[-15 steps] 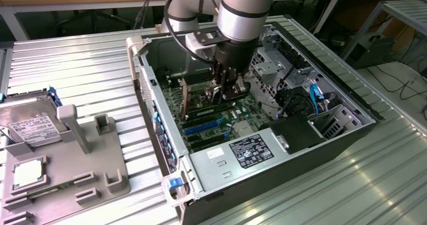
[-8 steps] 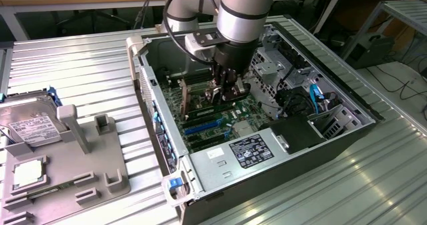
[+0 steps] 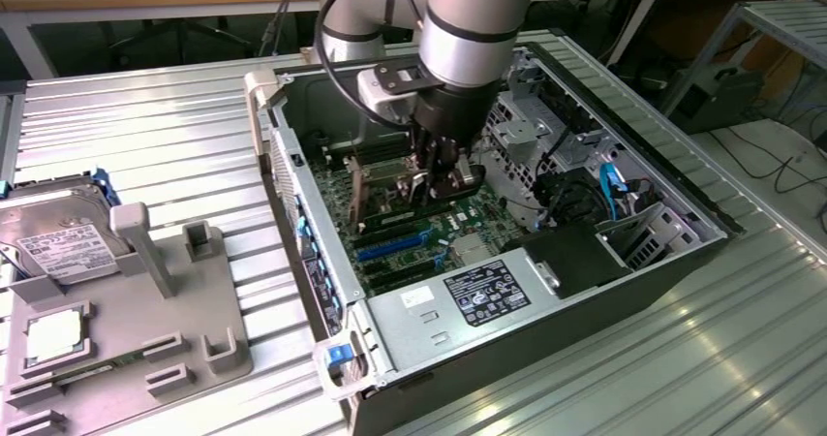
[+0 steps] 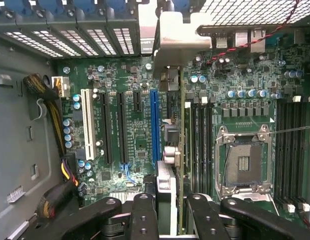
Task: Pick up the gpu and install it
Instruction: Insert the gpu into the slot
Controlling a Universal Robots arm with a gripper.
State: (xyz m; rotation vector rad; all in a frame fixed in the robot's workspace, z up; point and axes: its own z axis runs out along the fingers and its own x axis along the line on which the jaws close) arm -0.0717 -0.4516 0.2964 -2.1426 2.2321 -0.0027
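Observation:
My gripper reaches down into the open computer case and is shut on the gpu. In the wrist view the gpu appears edge-on, a thin green board running away from my fingers. Its silver end bracket sits at the case's rear slot openings. The card hangs upright over the large green motherboard, beside the long blue slot and near the memory slots. I cannot tell whether its edge touches a slot.
The empty processor socket lies beside the card. Cable bundles run along the case wall. A power supply fills the case's near end. Outside, at the exterior view's left, a silver hard drive rests on a grey fixture.

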